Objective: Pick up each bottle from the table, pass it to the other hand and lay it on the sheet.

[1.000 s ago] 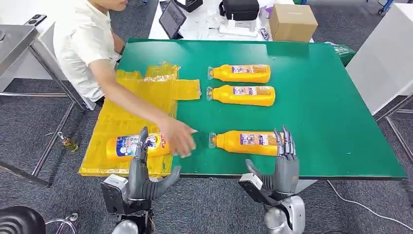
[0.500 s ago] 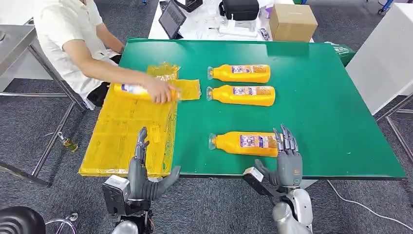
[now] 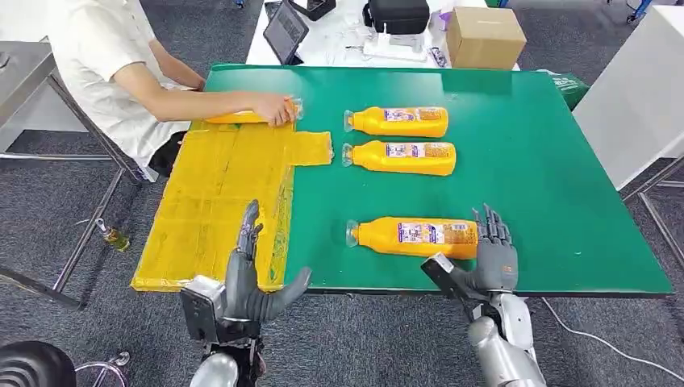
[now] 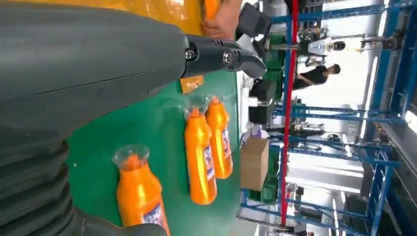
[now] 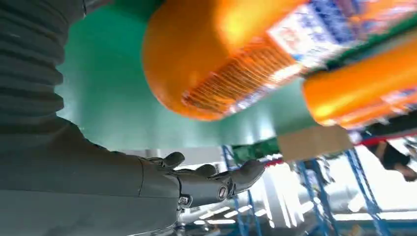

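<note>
From the head view, a green felt-like table (image 3: 516, 161) is carrying three glossy orange plastic bottles lying on their sides, clear caps pointing toward the sheet: the nearest bottle (image 3: 411, 236) close to the front edge, the middle bottle (image 3: 401, 156) and the far bottle (image 3: 397, 121) lying parallel beyond it. A crinkly, shiny yellow sheet (image 3: 218, 201) is draping over the table's left edge, and a person's hand (image 3: 270, 107) is gripping a fourth bottle (image 3: 242, 117) at the sheet's far end. The left hand (image 3: 252, 278) is hovering at the sheet's near corner, fingers straight and thumb splayed wide, holding nothing. The right hand (image 3: 490, 256) is standing just beside the nearest bottle's base, fingers upright and apart, empty. The left wrist view is showing the bottles' (image 4: 140, 194) flared transparent caps and printed labels, plus blue steel racking behind. The right wrist view is looking up at the nearest bottle's (image 5: 221, 59) rounded base, its mesh-patterned label showing, with dark fingertips (image 5: 246, 174) stretching clear of it.
</note>
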